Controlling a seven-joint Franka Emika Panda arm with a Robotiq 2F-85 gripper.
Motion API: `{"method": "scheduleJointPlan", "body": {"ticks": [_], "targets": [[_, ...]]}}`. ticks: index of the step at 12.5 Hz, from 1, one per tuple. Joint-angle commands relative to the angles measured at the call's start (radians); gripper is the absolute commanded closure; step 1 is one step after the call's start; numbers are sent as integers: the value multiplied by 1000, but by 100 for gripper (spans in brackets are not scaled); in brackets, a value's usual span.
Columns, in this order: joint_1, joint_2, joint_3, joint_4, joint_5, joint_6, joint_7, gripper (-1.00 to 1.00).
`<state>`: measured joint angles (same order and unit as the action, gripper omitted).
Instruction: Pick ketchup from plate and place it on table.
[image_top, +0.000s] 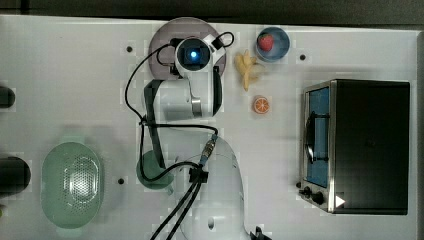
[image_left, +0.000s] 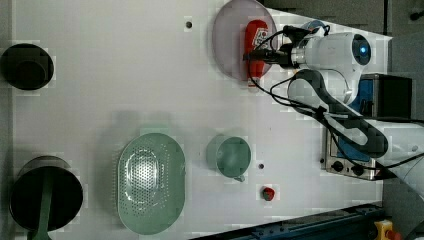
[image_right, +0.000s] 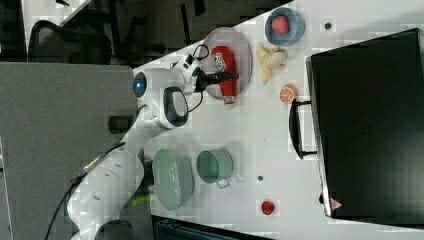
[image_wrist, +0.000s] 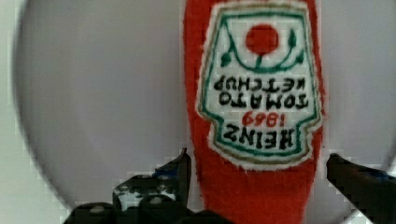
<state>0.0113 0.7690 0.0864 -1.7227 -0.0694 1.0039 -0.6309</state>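
The slim red fabric ketchup bottle (image_wrist: 254, 112), with its white label lettered "Heinz Tomato Ketchup", lies flat on the large round pale greyish-lilac plate (image_left: 227, 45). In the left view its pale capped end reaches past the plate's rim onto the white tabletop (image_left: 125, 85). The plate sits close to the bench's far edge in the top view, largely covered there by the white robot arm.

The black two-fingered gripper (image_wrist: 254, 172) hangs over the bottle with its jaws spread, one fingertip on each side of the red body; the near finger (image_wrist: 182, 170) stands just beside the fabric, the other a little apart from it. Nothing is pinched.

Beside the plate along the same far edge stands a small round blue bowl (image_top: 285, 47) holding one red strawberry (image_top: 266, 42). A peeled banana toy (image_top: 247, 69) and an orange slice (image_top: 260, 105) lie on the bare tabletop near it. A black and silver toaster oven (image_top: 370, 145) with a blue-lit window fills the bench's right edge in the top view.

Toward the bench's opposite edge, a pale green oval perforated colander (image_left: 150, 182) holds nothing visible, and the green cup with a handle (image_left: 230, 156) next to it also looks hollow. A small round red knob (image_left: 268, 193) sits near the bench edge in the left view.
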Motion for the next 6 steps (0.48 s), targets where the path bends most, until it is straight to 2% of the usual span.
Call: {"method": "scheduleJointPlan", "body": {"ticks": [1, 4, 6], "targets": [[-10, -3, 7, 34, -17, 11, -46, -92], [-10, -3, 7, 40, -17, 22, -46, -21], [-10, -14, 7, 54, -16, 20, -33, -20]]}}
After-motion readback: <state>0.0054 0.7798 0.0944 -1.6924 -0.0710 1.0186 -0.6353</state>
